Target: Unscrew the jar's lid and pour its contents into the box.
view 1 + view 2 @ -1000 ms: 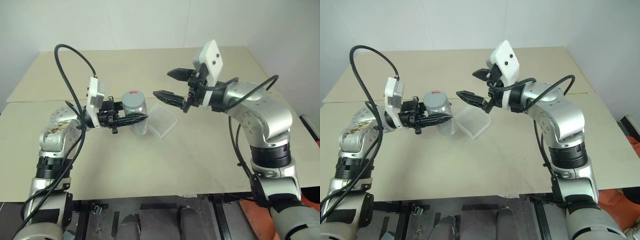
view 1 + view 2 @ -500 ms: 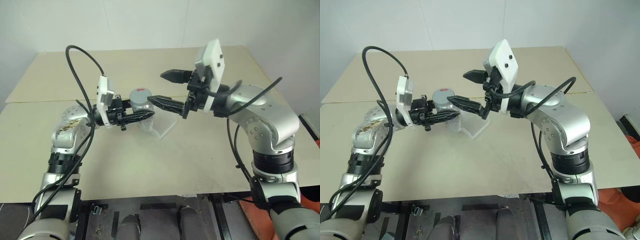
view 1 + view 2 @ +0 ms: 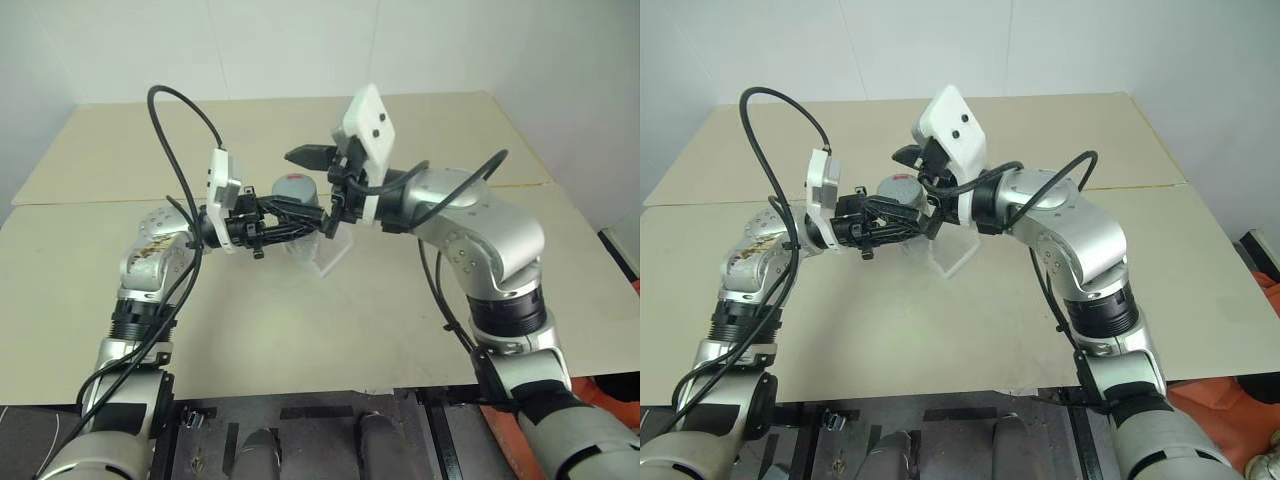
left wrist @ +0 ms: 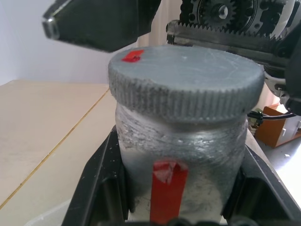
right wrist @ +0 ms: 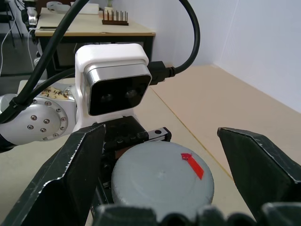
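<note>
Left gripper (image 4: 178, 221) clamps the jar (image 4: 181, 162) by its sides, upright above the table (image 3: 400, 300); grey lid (image 5: 162, 176) still on; right gripper (image 5: 164, 176), fingers spread wide, straddles the lid untouched; box (image 3: 330, 255) just beside the jar.

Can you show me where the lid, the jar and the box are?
lid (image 5: 162, 172), right wrist view, grey top.
jar (image 4: 181, 153), left wrist view, side wall above red stripe.
box (image 3: 335, 257), left eye view, clear wall.
</note>
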